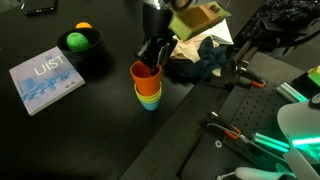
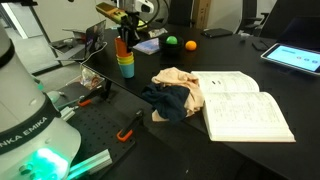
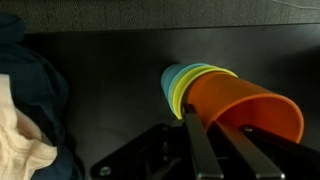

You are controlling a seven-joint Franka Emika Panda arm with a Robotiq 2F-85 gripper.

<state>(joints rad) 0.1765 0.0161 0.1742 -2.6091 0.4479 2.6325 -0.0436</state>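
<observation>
One black table [image 2: 240,60] carries everything, with the open book [image 2: 245,105] the biggest thing on it. In an exterior view the heap of cloth [image 1: 200,62] lies at 2 o'clock from the stack of cups [image 1: 148,92], the booklet [image 1: 45,80] at 9 o'clock and the black bowl [image 1: 85,52] at 10 o'clock. My end effector [image 1: 150,62] stands at 12 o'clock over the stack, narrow, fingers [image 3: 192,140] astride the rim of the top orange cup [image 3: 250,105]. They pinch it.
</observation>
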